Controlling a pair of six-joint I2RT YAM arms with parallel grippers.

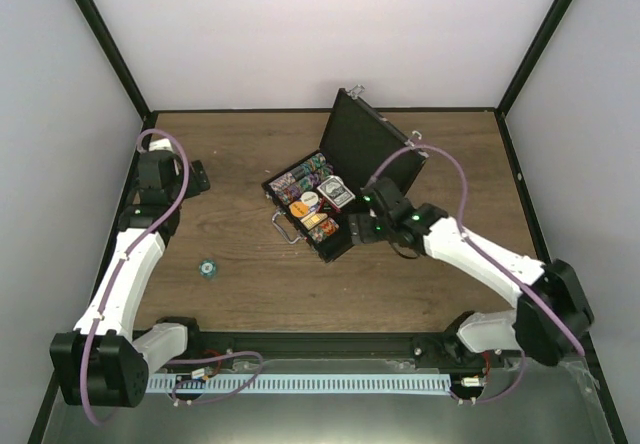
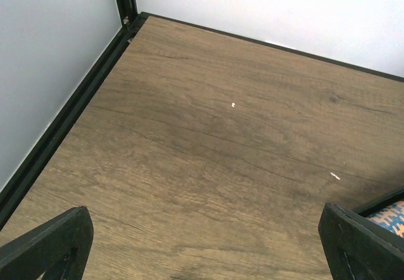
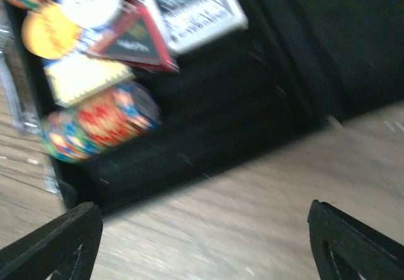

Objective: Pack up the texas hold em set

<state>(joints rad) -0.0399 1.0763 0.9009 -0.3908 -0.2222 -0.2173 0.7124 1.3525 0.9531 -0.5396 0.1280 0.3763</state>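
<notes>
1. right gripper (image 3: pixel 202 242) spread, empty, just beside the near-right end of the open case (image 1: pixel 375 149).
2. left gripper (image 2: pixel 208 248) spread, empty, over the bench (image 1: pixel 260 299) at far left.
3. i see one loose chip (image 1: pixel 207 267) on the bench, well apart from the case, nearer my left gripper.

Overhead plus two wrist cameras.
The top view looks down from behind; the right wrist view sits close on the case (image 3: pixel 208 122), just ahead of the right gripper (image 3: pixel 202 242); both share it.
</notes>
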